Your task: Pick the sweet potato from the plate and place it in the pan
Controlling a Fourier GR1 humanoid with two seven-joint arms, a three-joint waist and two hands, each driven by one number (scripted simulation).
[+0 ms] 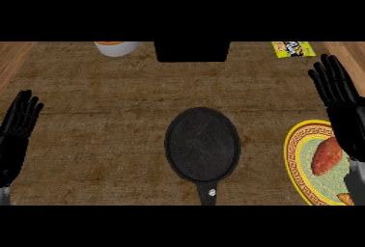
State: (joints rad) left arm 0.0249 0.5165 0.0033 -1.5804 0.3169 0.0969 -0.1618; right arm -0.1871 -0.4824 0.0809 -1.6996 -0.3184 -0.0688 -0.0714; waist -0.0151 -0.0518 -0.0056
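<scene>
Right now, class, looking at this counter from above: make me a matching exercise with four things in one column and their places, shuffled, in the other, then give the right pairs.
Things:
1. pan
2. sweet potato
3. yellow packet
4. left hand

Places:
A. at the counter's far edge, towards the right
B. in the middle of the counter, handle towards the robot
C. open at the view's left edge, fingers up
D. on the yellow-rimmed plate at the right

Pairs: 1-B, 2-D, 3-A, 4-C
</scene>
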